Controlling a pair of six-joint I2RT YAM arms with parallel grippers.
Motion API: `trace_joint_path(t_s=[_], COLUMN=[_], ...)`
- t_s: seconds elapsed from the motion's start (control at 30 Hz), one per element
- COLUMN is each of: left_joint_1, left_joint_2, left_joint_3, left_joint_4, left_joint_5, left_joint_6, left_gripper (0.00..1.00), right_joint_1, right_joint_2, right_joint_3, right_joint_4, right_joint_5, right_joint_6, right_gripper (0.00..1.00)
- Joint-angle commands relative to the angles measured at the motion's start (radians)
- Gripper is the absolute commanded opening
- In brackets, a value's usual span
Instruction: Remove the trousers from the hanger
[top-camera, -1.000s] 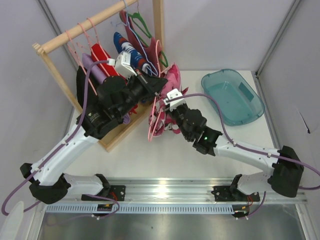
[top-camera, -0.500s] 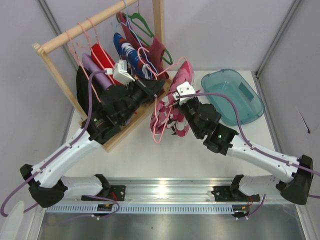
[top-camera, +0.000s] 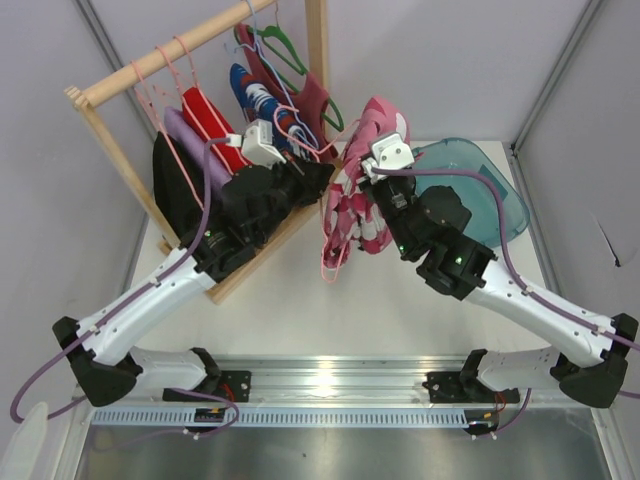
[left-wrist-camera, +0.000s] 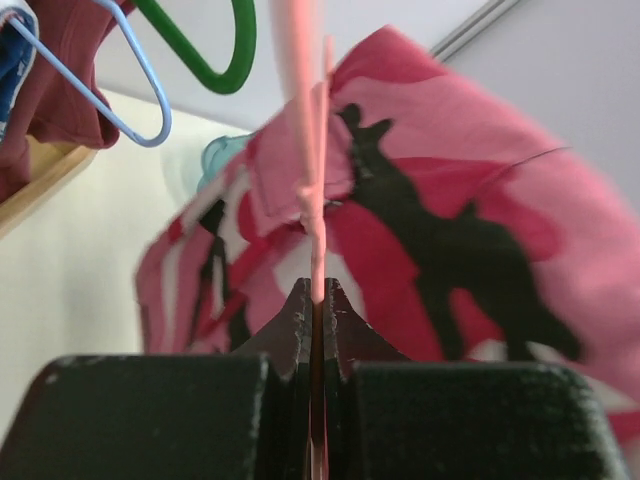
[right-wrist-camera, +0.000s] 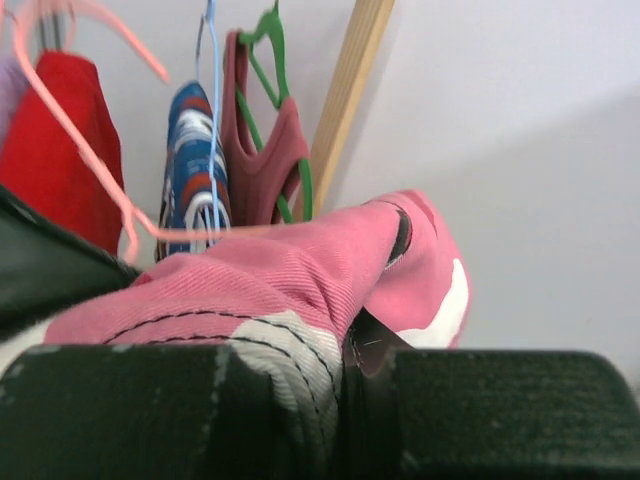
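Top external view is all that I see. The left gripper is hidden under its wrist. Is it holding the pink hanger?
Observer: Yes. The left wrist view shows the left gripper shut on the thin rod of the hanger.
Operator: And the right gripper?
Observer: The right wrist view shows the right gripper shut on a fold of the trousers.
Operator: Are the trousers off the hanger?
Observer: Not yet, it seems: in the left wrist view, pink cloth lies against the rod just above the gripper.

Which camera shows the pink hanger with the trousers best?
Left wrist: the hanger stands straight up from the shut left gripper, trousers draped over it. The top view shows only bits of its wire poking out around the trousers; the right wrist, a thin pink curve above them.
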Motion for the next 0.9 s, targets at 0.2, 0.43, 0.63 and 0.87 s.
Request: trace_joint_path(t_s=[0.2,0.43,0.63,0.87], left_joint_1=[-0.008,-0.008,-0.007,-0.005], left_joint_2=[0.024,-0.029,-0.076,-0.09], left_joint_3=[0.041,-0.019,-0.092,-0.139], left_joint_4=[-0.094,-0.103,-0.134,-0.137], left_joint_5=[0.05,0.063,0.007,0.004], left_joint_6=[0.12,0.14,0.168,0.191], left_gripper=[0.0,0.0,0.0,0.0], right_joint_1=[0.019,-0.12,-0.387,-0.553], right_joint_2=[-0.116,-0.11,-0.073,-0.067], right_joint_3=[0.127,0.149,0.214,0.227], right_joint_4=[0.176,0.173,0.044,0.042], right_joint_5=[-0.146,-0.068,-0.105,-0.186], right_joint_6=[0.022,0.051,0.172,0.168], right_gripper=[0.0,0.0,0.0,0.0])
